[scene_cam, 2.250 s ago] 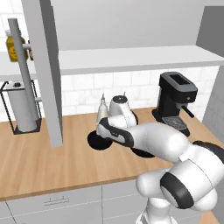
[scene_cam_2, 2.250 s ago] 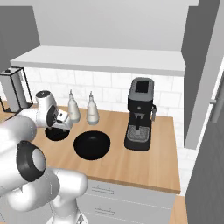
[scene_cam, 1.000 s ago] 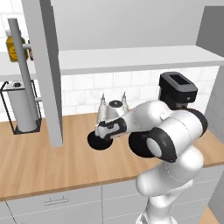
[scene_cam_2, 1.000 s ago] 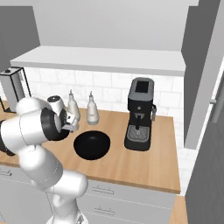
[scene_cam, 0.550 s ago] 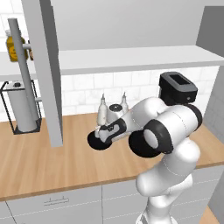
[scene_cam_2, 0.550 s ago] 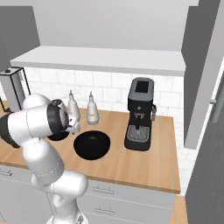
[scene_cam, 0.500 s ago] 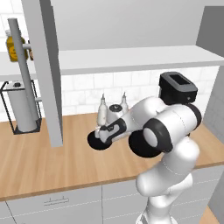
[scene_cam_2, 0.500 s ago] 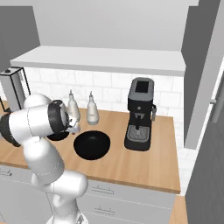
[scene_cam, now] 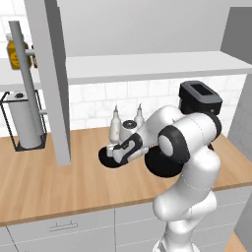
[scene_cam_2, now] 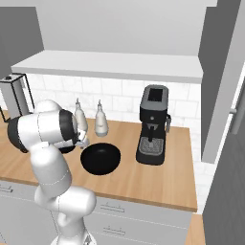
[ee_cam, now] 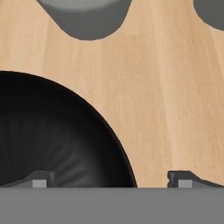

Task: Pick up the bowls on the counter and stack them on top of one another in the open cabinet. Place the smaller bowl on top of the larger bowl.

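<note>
tabletop point(scene_cam_2: 158, 182) carries both bowls, set toward its back edge just in front of the two white bottles point(scene_cam_2: 100, 122); larger bowl point(scene_cam_2: 100, 159) sits nearer the coffee machine point(scene_cam_2: 153, 125), smaller bowl point(scene_cam: 109, 158) on its far side, toward the cabinet door panel point(scene_cam: 51, 78)

pincer point(ee_cam: 111, 181) is low over the smaller bowl point(ee_cam: 57, 135), wide open, holding nothing. In the hand view one fingertip point(ee_cam: 39, 179) is inside the black hollow, the other point(ee_cam: 183, 178) over bare wood, so the bowl's rim runs between the fingers – that straddle is what the grasp turns on

bowl is round, no long axis to align. Looks like a straight drop and close on the wall should do; shelf point(scene_cam_2: 110, 67) is overhead
</note>
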